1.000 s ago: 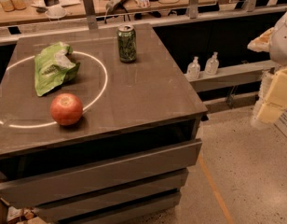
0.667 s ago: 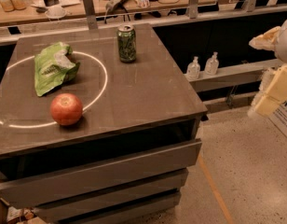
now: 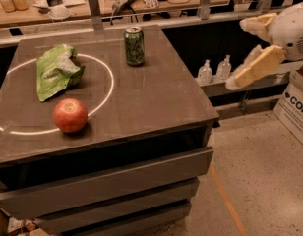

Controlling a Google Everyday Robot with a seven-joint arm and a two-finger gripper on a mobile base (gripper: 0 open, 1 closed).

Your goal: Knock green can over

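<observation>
The small dark green metal drink can with a patterned side and silver top rim (image 3: 134, 45) stands upright near the far edge of the dark grey-brown table with drawer fronts (image 3: 156, 97), just outside the far right arc of a thin white ring marked on the top (image 3: 110, 80). Inside that ring on the left lies a crumpled light green and white snack bag (image 3: 55, 70), and a round red apple (image 3: 70, 115) sits on the ring's near arc. The pale two-finger gripper (image 3: 238, 55) hangs in the air off the table's right side, well apart from the can, its yellowish fingers (image 3: 259, 65) spread with nothing between them. Behind it, two small clear pump bottles (image 3: 204, 73) stand on a low ledge, and a white cardboard box (image 3: 294, 104) rests on the floor at the right.
</observation>
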